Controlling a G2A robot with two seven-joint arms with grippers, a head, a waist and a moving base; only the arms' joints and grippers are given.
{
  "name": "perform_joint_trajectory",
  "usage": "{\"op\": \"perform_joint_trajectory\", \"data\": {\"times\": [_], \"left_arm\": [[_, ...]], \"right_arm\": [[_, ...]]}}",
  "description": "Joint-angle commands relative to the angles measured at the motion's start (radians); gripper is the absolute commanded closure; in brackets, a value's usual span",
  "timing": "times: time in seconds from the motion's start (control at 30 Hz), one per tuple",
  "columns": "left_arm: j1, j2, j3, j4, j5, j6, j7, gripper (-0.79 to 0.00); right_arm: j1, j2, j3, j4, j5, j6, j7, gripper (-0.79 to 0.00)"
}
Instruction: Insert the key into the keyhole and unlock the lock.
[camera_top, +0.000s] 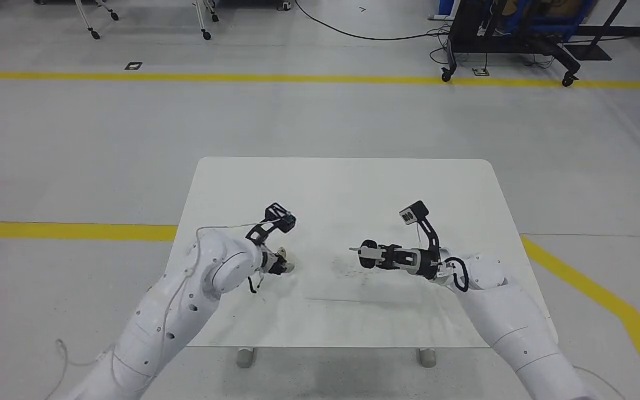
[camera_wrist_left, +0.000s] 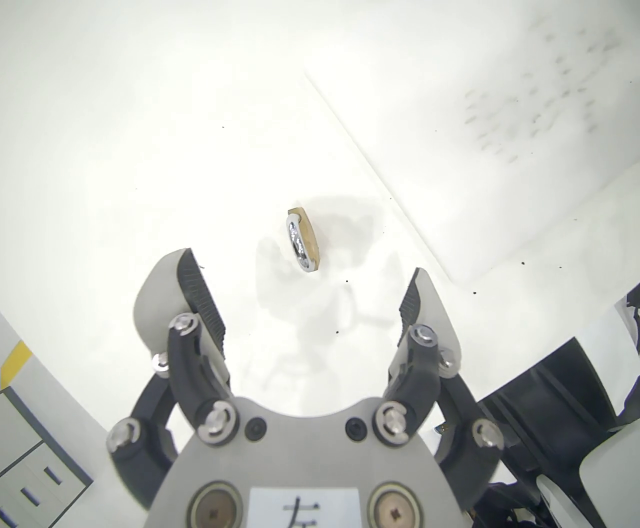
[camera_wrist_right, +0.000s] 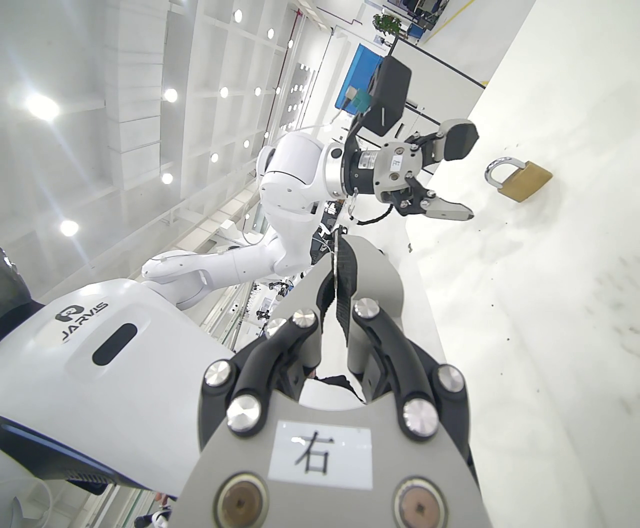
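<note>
A brass padlock with a silver shackle (camera_wrist_left: 302, 240) stands upright on the white table (camera_wrist_left: 150, 100). Just beside the padlock hovers the left gripper (camera_wrist_left: 304, 286), its jaws wide apart and holding nothing. Well apart from the padlock, the right gripper (camera_wrist_right: 340, 252) has its fingers pressed together; I cannot tell if they pinch anything.

Lock (camera_wrist_right: 522, 181): you see a brass-gold body, shiny silver shackle.
Table (camera_top: 340, 190): white, dark specks.
Floor (camera_top: 120, 130): pale grey, yellow stripes.
Left gripper (camera_wrist_right: 465, 175) pads (camera_wrist_left: 202, 295): black, ribbed.
</note>
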Motion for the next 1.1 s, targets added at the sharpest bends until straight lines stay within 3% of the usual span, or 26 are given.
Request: {"op": "perform_joint_trajectory", "data": {"times": [0.0, 0.1, 0.3, 0.4, 0.47, 0.9, 1.07], "left_arm": [[-0.011, -0.006, 0.005, 0.019, -0.009, 0.015, 0.009, -0.474], [-0.027, -0.013, 0.012, 0.044, -0.021, 0.036, 0.006, -0.391], [-0.061, -0.033, 0.054, 0.093, -0.027, 0.048, -0.007, -0.357], [-0.077, -0.041, 0.065, 0.114, -0.034, 0.045, -0.011, -0.219], [-0.083, -0.045, 0.069, 0.126, -0.041, 0.046, -0.011, 0.000], [-0.089, -0.056, 0.061, 0.161, -0.046, 0.087, -0.016, 0.000], [-0.072, -0.056, -0.014, 0.142, -0.139, 0.151, 0.078, 0.000]], "right_arm": [[0.000, 0.000, 0.000, 0.000, 0.000, 0.000, 0.000, 0.000], [0.000, 0.000, 0.000, 0.000, 0.000, 0.000, 0.000, 0.000], [0.000, 0.000, 0.000, 0.000, 0.000, 0.000, 0.000, 0.000], [0.000, 0.000, 0.000, 0.000, 0.000, 0.000, 0.000, 0.000], [0.000, 0.000, 0.000, 0.000, 0.000, 0.000, 0.000, 0.000], [0.000, 0.000, 0.000, 0.000, 0.000, 0.000, 0.000, 0.000], [0.000, 0.000, 0.000, 0.000, 0.000, 0.000, 0.000, 0.000]]}}
